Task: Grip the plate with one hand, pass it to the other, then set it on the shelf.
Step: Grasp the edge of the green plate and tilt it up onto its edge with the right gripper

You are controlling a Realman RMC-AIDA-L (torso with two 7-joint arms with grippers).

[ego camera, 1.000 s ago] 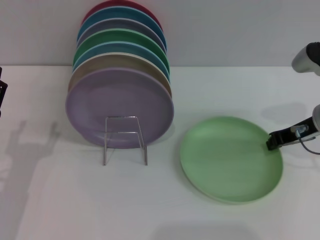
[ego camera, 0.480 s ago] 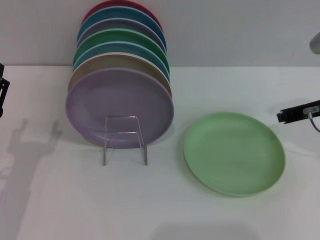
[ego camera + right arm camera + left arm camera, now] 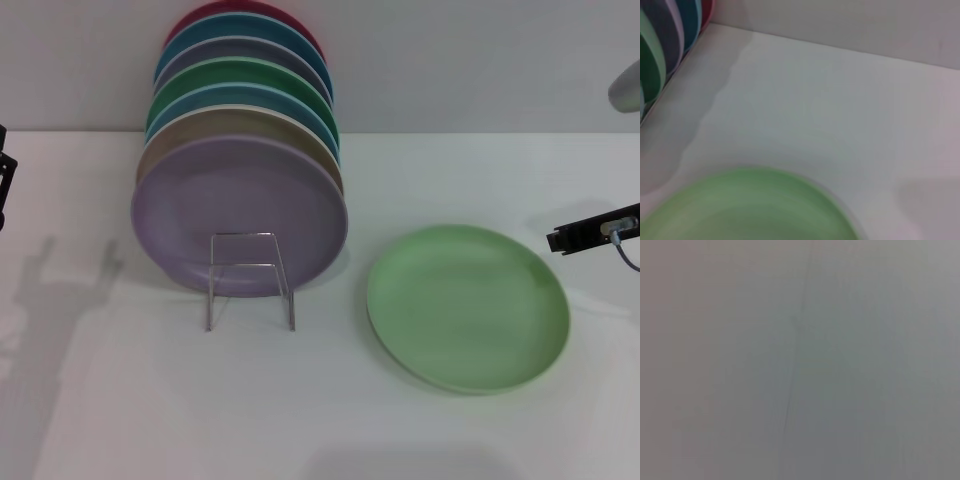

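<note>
- The plate (image 3: pixel 468 307) I'm after is plain mint green, matte, round with a shallow rim, lying flat on the white table (image 3: pixel 330 400), just beside and a bit below my right gripper (image 3: pixel 590 232) on its inner side.
- That gripper isn't touching it. It's cut off at the frame edge, so I can't tell if it's clenched or released.
- My left gripper (image 3: pixel 5 185) is barely a sliver way off to the far side.
- The left wrist view is just blank grey.
- Further out past the plate there's a metal wire rack (image 3: pixel 250 278) holding a row of coloured plates (image 3: pixel 240 215), with a plain grey wall (image 3: pixel 450 60) behind.
</note>
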